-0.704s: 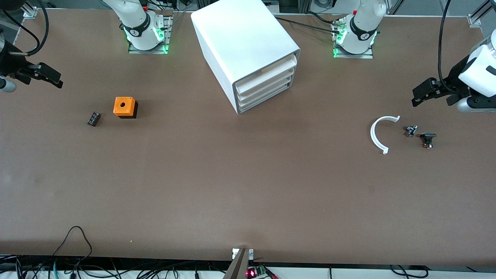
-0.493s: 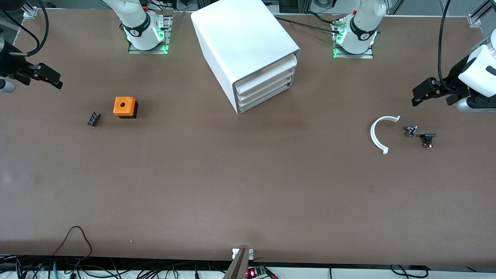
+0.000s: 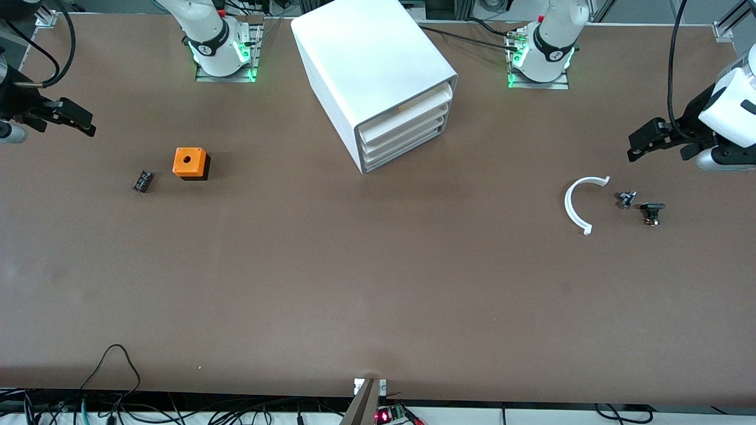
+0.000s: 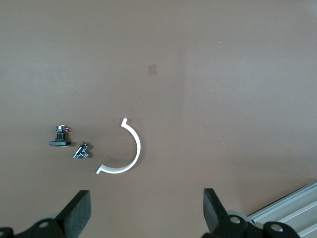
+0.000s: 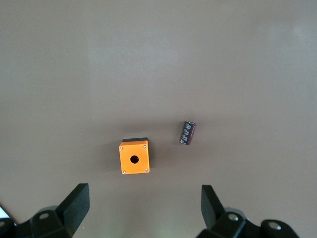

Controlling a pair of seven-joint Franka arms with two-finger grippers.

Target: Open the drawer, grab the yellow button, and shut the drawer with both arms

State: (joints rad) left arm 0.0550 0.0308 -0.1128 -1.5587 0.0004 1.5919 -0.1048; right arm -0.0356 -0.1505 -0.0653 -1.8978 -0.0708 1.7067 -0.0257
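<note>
The white cabinet (image 3: 372,65) stands between the two arm bases. Its drawers are all shut. The uppermost drawer (image 3: 413,111) is flush with the ones below it. The button is hidden. My left gripper (image 3: 641,144) hangs open and empty over the table at the left arm's end; in the left wrist view (image 4: 146,208) its fingers stand wide apart. My right gripper (image 3: 80,121) hangs open and empty over the table at the right arm's end; the right wrist view (image 5: 143,203) shows the same wide gap.
An orange cube with a hole (image 3: 190,163) (image 5: 133,158) and a small black part (image 3: 142,180) (image 5: 187,133) lie near the right gripper. A white arc (image 3: 577,203) (image 4: 130,148) and two small dark parts (image 3: 626,199) (image 3: 652,212) lie near the left gripper.
The right gripper has barely moved. The left arm, cabinet and loose parts have not moved.
</note>
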